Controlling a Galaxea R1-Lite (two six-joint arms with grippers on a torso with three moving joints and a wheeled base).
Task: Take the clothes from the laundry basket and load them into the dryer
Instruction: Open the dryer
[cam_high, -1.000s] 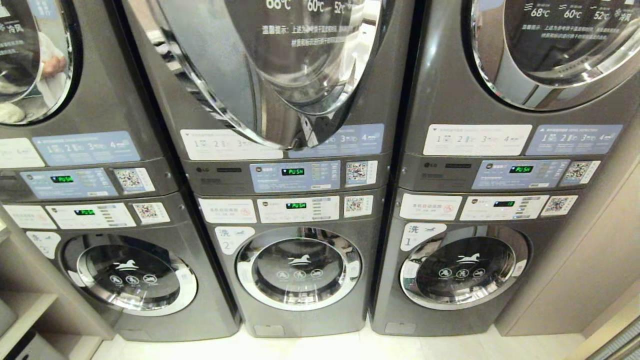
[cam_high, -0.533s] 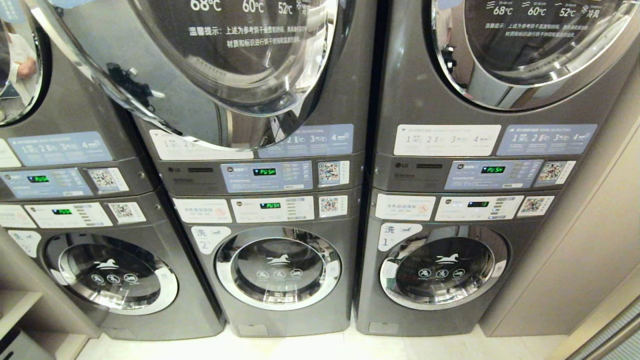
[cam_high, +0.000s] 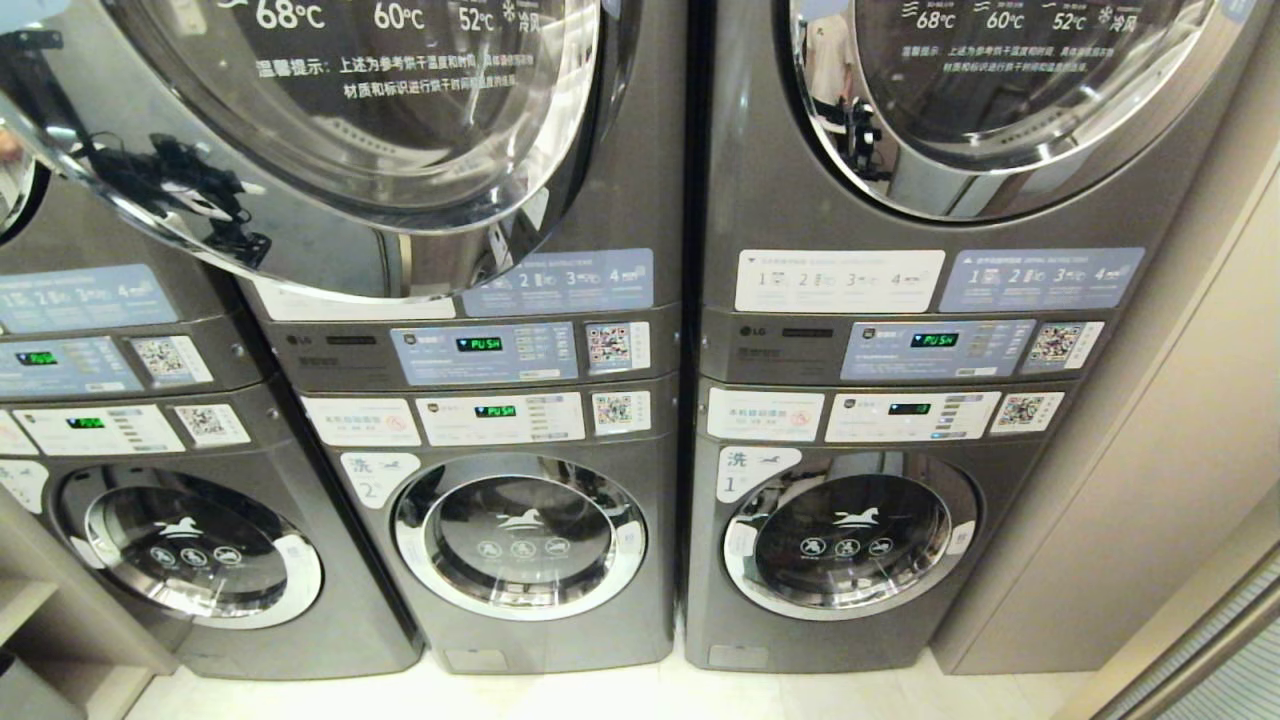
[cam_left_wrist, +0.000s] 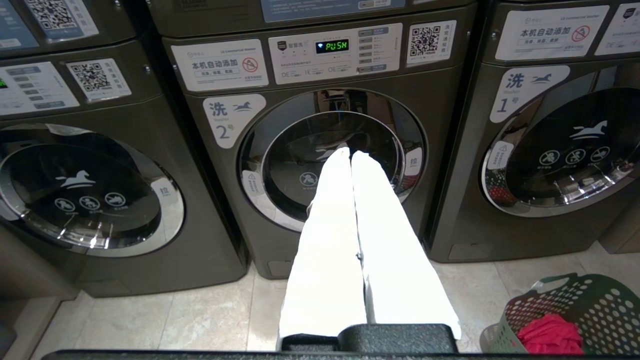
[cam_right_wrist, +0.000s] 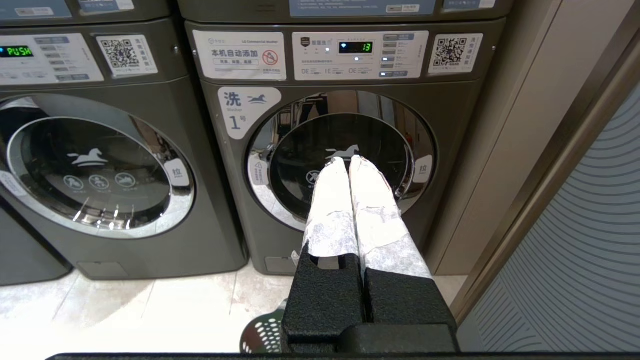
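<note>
Sitting on the floor tiles off to my side, the laundry basket (cam_left_wrist: 575, 312) holds the red clothes (cam_left_wrist: 549, 334), seen only from my left wrist; a sliver of its rim (cam_right_wrist: 265, 335) shows under my right one. My left gripper (cam_left_wrist: 350, 155) and right gripper (cam_right_wrist: 349, 162) are both pressed together and hold nothing, pointing at the lower machines. Over the last second the head view has slid sideways, the wall of machines drifting to its left, so my base or body is turning. The open dryer door (cam_high: 300, 150) now fills the upper left. Nothing is loaded yet; I judge I am lining up.
</note>
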